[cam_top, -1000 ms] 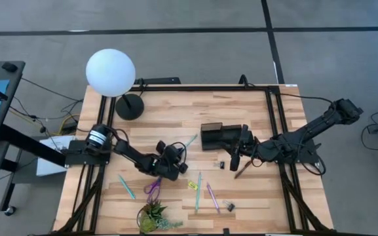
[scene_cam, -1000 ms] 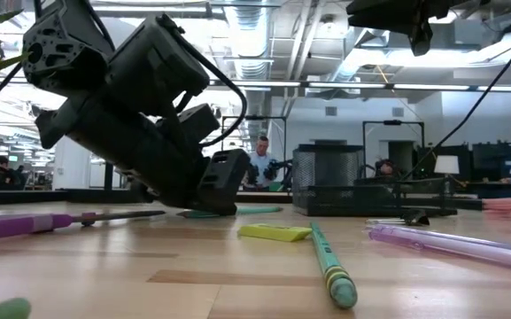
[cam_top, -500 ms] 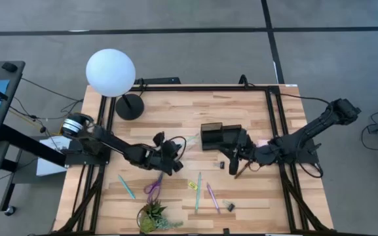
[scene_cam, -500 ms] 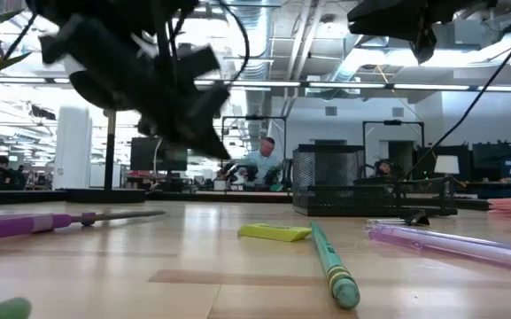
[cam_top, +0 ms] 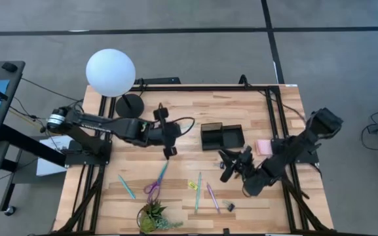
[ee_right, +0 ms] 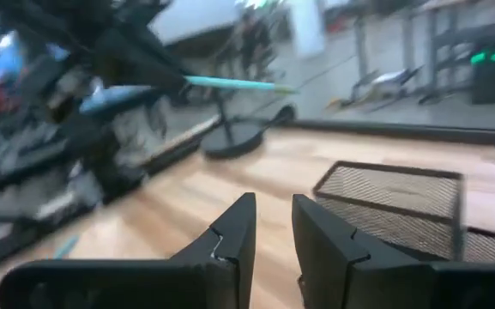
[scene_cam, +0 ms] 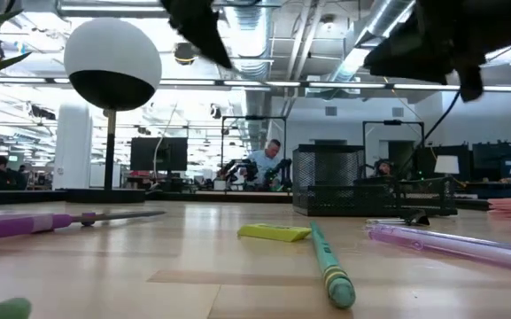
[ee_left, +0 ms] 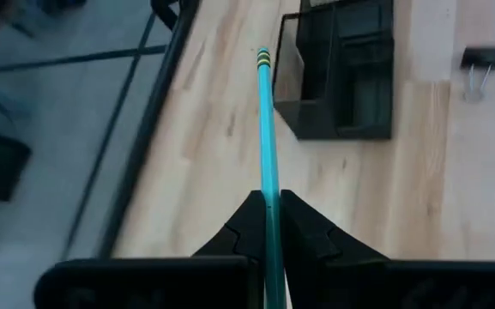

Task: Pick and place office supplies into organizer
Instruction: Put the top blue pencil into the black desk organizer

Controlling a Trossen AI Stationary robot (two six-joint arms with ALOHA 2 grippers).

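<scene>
While raised, left end effector (ee_left: pixel 267 225) pinches teal pen (ee_left: pixel 265 129); right end effector (ee_right: pixel 273 225) slightly spread, empty.

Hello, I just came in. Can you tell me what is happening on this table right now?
A two-armed robot is sorting office supplies into a black organizer. The left gripper is shut on a teal pen, lifted off the wooden table to the left of the organizer. The right gripper hovers in front of the organizer and holds nothing. Scissors, more pens and a pink sticky-note pad lie on the table.
</scene>
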